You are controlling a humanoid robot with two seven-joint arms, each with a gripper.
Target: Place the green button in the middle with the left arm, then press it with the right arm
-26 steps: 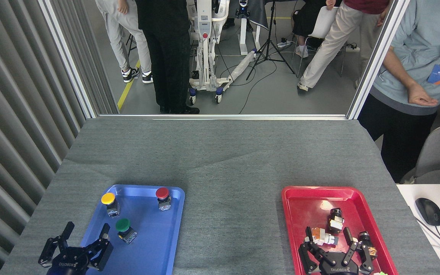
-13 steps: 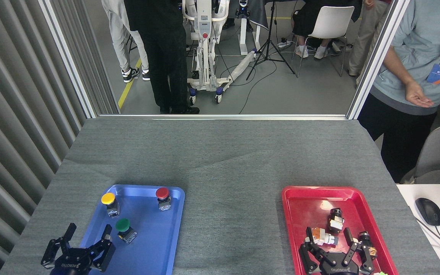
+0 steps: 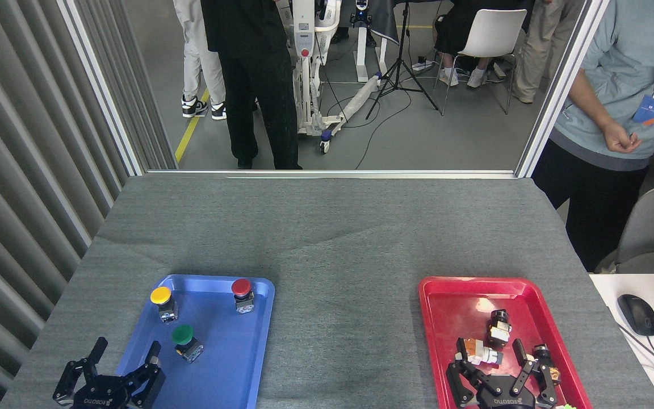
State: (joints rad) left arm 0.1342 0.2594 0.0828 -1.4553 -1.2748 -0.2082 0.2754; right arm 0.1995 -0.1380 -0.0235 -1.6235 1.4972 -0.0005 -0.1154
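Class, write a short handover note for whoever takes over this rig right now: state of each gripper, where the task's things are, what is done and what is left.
Left gripper: open, empty, at the near left corner of the blue tray, just short of the green button.
Right gripper: open, empty, low over the small parts in the red tray.
Green button: standing in the blue tray, nearer than the yellow button and the red button.
Middle: bare cloth between the trays.
Done: nothing yet.
Left: grasp the green button with the left gripper, set it in the middle, then press it with the right.
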